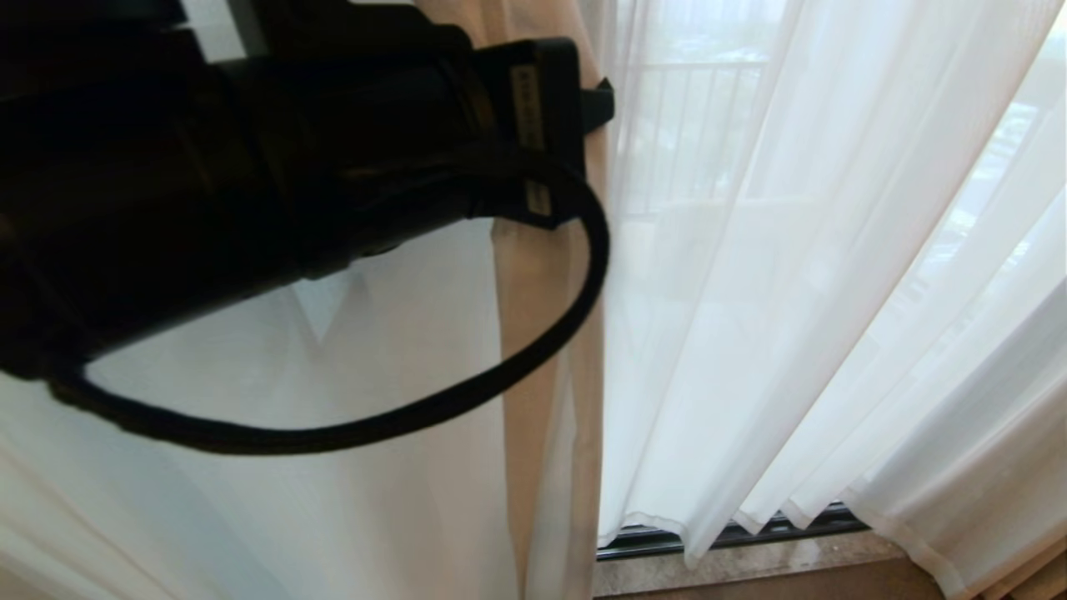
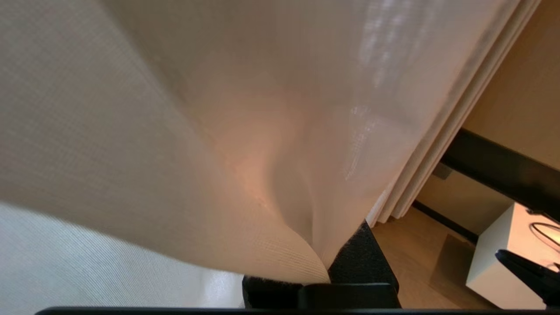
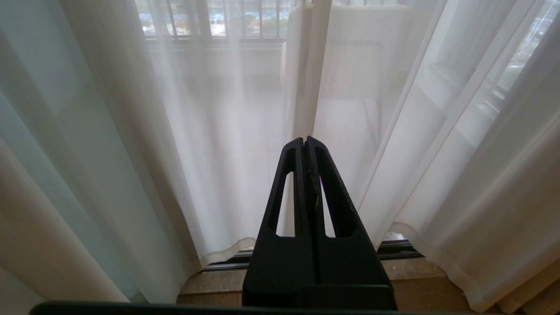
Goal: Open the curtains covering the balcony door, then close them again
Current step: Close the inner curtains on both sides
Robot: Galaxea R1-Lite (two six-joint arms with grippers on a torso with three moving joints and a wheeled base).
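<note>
The sheer white curtains [image 1: 792, 292] hang in folds across the balcony door, whose dark bottom track [image 1: 750, 529] shows under the hems. My left arm fills the upper left of the head view. Its gripper [image 1: 598, 104] is shut on the edge of the left curtain panel [image 2: 175, 153]. In the left wrist view the fabric drapes over the black fingers [image 2: 363, 258] and hides their tips. My right gripper [image 3: 304, 141] is shut on nothing. It points at the gap where two panels [image 3: 218, 153] meet, short of the cloth.
A brown stone sill [image 1: 750, 567] runs below the track. Thicker beige drapes [image 2: 442, 144] hang at the curtain's side, above a wooden floor [image 2: 420, 262] with a white cabinet [image 2: 503, 258]. A balcony railing [image 3: 210, 17] and a pale chair [image 3: 363, 43] show through the curtains.
</note>
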